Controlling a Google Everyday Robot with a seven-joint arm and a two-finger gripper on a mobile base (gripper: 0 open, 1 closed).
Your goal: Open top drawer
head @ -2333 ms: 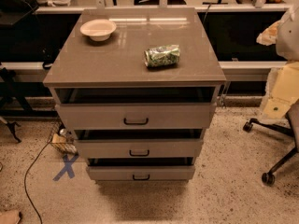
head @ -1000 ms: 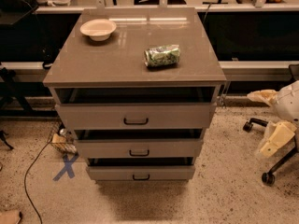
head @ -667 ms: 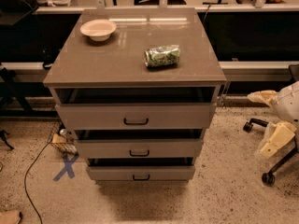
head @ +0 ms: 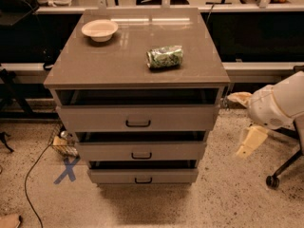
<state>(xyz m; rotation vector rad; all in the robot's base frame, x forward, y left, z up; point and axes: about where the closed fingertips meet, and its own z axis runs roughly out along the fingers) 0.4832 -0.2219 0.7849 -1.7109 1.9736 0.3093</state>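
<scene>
My gripper (head: 244, 120) hangs to the right of the grey cabinet (head: 95, 70), level with the top drawer (head: 95, 118) and apart from it. Its two cream fingers (head: 251, 140) are spread wide with nothing between them; the upper one points towards the cabinet's right edge and the lower one angles down at the floor.

The top drawer sits directly under the cabinet top, with a dark gap showing above its front. Its black handle (head: 138, 123) is at the centre, untouched. Below it are the two smaller drawers, the middle drawer (head: 104, 152) and the bottom drawer (head: 109, 176), each with a dark slit above its front.

On the cabinet top, a cream bowl (head: 99, 30) stands near the back left corner, and a green can (head: 164, 57) lies on its side right of centre.

On the speckled floor to the left is a blue X (head: 66, 169), and a chair caster (head: 272, 181) shows at far right.
</scene>
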